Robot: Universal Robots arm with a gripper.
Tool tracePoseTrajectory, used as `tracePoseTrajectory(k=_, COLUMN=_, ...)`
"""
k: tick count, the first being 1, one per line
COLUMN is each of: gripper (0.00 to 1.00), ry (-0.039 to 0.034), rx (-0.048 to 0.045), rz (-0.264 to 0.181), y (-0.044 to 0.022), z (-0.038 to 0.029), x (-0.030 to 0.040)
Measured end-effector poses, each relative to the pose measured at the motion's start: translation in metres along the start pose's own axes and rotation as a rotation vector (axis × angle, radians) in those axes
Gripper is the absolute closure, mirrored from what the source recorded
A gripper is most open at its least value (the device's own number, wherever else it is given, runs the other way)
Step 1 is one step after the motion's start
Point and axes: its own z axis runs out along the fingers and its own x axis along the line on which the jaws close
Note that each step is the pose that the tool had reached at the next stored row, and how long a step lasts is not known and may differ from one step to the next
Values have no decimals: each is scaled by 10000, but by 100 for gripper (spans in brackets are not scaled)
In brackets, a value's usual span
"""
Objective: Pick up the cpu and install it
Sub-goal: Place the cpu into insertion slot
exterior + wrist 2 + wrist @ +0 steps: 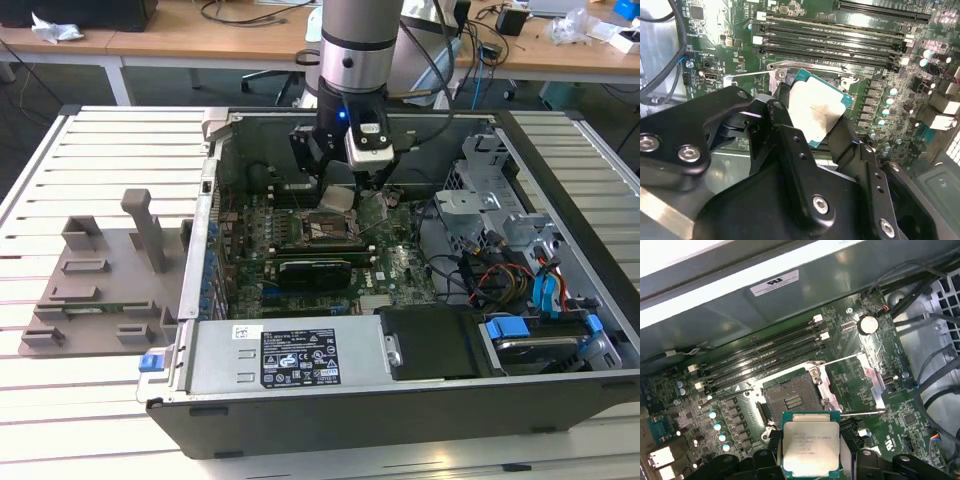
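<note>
Your black fingers (pixel 847 137) pinch the cpu (pixel 815 110) by two opposite edges, its metal top tilted toward the second wrist view. You hold it over the motherboard (pixel 900 405), near the open socket (pixel 790 400), inside the computer case (pixel 300 400) on the slatted worktop (pixel 100 400).

cpu (pixel 820 102) btm edge hid by gripper (pixel 812 117) | socket (pixel 781 76) mostly behind cpu (second wrist view)
</note>
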Motion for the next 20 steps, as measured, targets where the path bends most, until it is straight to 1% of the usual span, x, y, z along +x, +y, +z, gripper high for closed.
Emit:
tracePoseTrajectory(k=4, gripper=45, ry=8, rx=2, rz=305, y=0, z=2, x=0)
tracePoseTrajectory(k=5, gripper=45, ry=12, rx=4, rz=463, y=0, z=2, x=0)
tracePoseTrajectory(k=7, gripper=45, ry=16, rx=6, rz=629, y=1, z=3, x=-3)
tracePoseTrajectory(k=14, gripper=45, ry=25, rx=10, rz=949, y=2, z=3, x=-5)
tracePoseTrajectory(k=20, gripper=45, ry=27, rx=11, rz=1061, y=2, z=3, x=-5)
